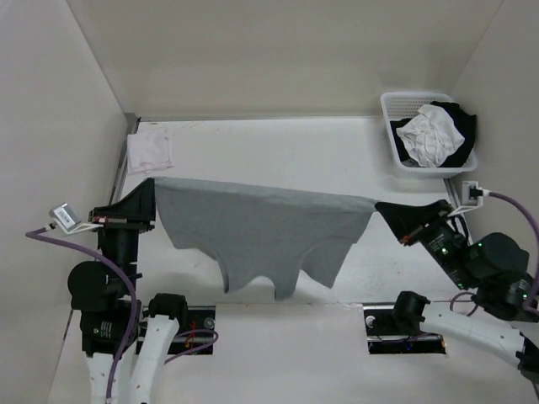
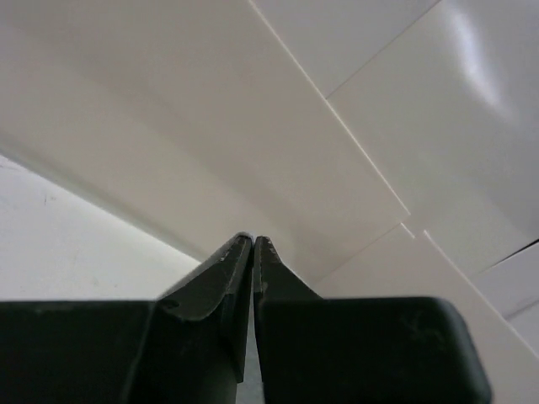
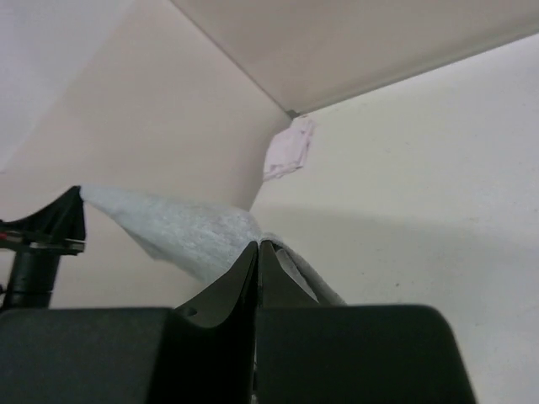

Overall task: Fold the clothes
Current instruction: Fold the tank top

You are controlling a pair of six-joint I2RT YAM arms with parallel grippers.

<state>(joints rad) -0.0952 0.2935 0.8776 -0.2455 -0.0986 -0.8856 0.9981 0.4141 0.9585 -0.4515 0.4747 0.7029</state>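
Note:
The clothes, a heather-grey knit garment, hang stretched in the air between my two grippers. Their shoulder straps and neckline droop toward the near edge of the table. My left gripper is shut on the garment's left corner. My right gripper is shut on its right corner. In the right wrist view the grey cloth runs from my shut right gripper across to the left gripper. The left wrist view shows the left gripper with its jaws pressed together against the wall; almost no cloth shows there.
A white basket with white and black garments stands at the back right. A small white cloth lies in the back left corner. Walls close in the table on the left, back and right.

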